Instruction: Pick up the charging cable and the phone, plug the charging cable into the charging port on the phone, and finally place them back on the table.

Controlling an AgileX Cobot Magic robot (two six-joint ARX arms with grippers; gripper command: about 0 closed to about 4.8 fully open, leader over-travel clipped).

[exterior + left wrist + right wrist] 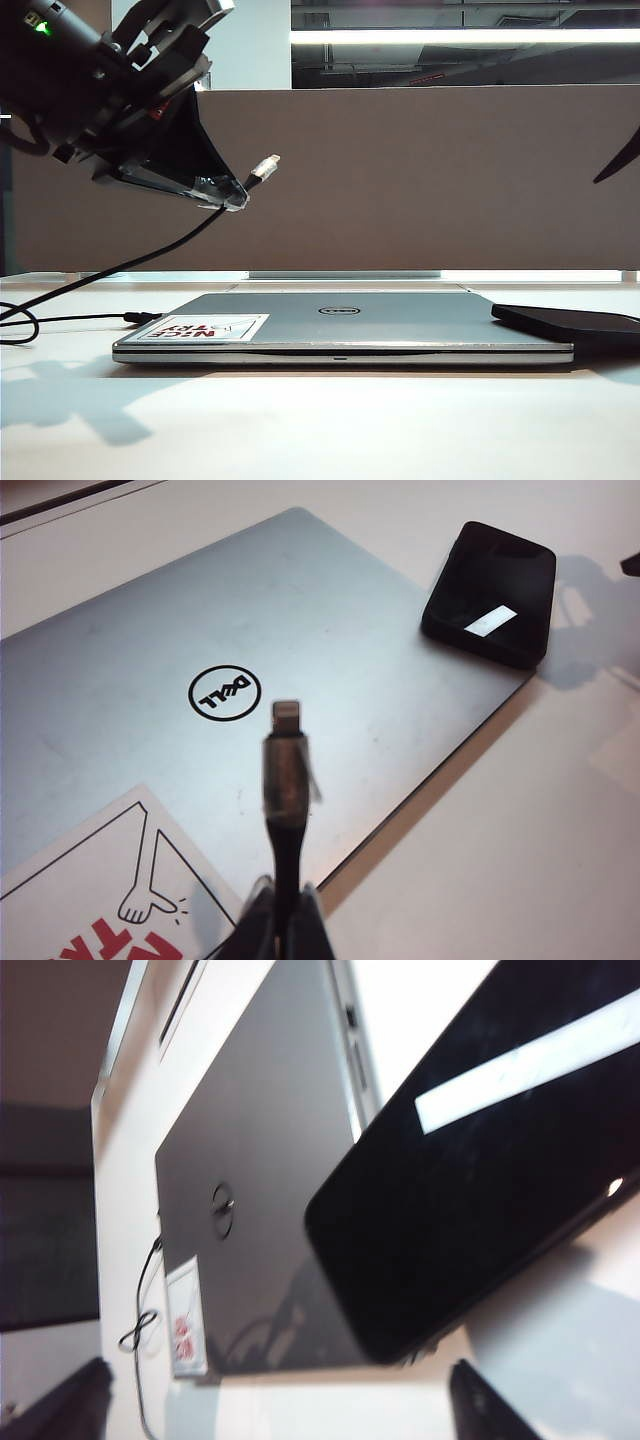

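While a closed silver laptop [340,330] lay flat on the white surface [320,430] with a red-and-white sticker [205,328] near one corner, a grey-brown partition [420,180] stood behind it. The phone [490,592], a thin black slab, rested partly on the laptop's corner and partly over the surface. The left gripper [215,190], raised above the laptop's sticker end, was clenched on the charging cable [285,780], its pale metal plug sticking out. The right gripper [280,1410] hovered close by the phone, its fingers spread apart and holding nothing.
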